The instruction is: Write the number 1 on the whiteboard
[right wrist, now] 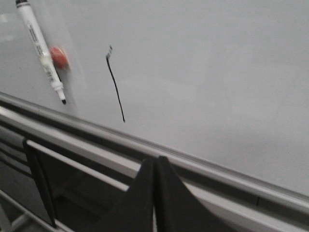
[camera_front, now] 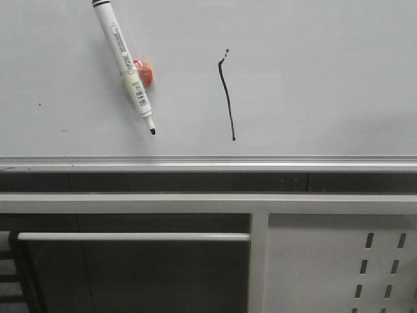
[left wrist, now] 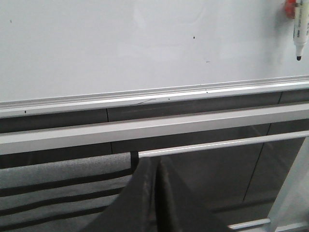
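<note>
The whiteboard (camera_front: 313, 78) fills the upper part of the front view, with a silver bottom edge (camera_front: 208, 161). The number 1 (camera_front: 227, 98) is a thin black wavy stroke with a small hook and dot at its top; it also shows in the right wrist view (right wrist: 115, 87). A white marker (camera_front: 124, 62) with its black tip uncapped hangs tilted on the board beside an orange-red magnet (camera_front: 146, 72). My left gripper (left wrist: 157, 162) is shut and empty, below the board's edge. My right gripper (right wrist: 155, 162) is shut and empty, below the board's edge, right of the stroke.
Below the board run grey metal rails (camera_front: 130, 203) and a horizontal bar (camera_front: 130, 237). A white perforated metal panel (camera_front: 345, 261) stands at the lower right. Tiny black specks (camera_front: 39, 104) mark the board at the left. Grey slats (left wrist: 58, 174) show in the left wrist view.
</note>
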`<act>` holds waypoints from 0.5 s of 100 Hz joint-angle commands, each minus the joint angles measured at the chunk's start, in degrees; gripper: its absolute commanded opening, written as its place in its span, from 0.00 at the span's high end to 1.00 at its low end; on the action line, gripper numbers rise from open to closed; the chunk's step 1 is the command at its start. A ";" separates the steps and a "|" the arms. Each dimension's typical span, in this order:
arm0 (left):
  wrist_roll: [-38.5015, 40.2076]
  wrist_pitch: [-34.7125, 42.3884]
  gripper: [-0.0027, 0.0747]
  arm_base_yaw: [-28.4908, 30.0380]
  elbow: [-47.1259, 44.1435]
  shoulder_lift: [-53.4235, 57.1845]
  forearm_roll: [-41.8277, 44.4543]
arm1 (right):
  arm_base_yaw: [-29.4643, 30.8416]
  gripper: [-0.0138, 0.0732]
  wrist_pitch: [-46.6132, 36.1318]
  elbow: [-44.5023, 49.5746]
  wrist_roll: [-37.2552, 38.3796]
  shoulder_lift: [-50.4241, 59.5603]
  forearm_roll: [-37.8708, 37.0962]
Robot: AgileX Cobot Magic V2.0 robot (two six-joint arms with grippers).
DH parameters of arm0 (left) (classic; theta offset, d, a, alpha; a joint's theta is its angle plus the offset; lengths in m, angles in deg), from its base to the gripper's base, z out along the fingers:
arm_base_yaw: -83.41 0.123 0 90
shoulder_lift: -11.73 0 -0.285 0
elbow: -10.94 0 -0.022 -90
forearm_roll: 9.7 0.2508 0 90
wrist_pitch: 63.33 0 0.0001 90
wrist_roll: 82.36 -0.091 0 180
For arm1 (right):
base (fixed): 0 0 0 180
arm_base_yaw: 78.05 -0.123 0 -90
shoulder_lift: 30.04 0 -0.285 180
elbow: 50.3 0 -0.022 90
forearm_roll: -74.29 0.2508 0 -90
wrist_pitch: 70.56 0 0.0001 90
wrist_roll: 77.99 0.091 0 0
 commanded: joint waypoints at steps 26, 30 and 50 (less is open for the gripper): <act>-0.08 4.22 0.99 0.28 -1.34 1.50 -0.13 | 10.18 0.93 13.84 1.93 3.23 14.92 -7.50; -0.08 4.22 0.99 0.28 -1.34 1.50 -0.13 | 12.36 0.93 16.76 1.93 5.40 17.70 -9.48; -0.08 4.22 0.99 0.28 -1.34 1.50 -0.13 | 21.03 0.93 33.99 1.93 17.87 30.30 -20.75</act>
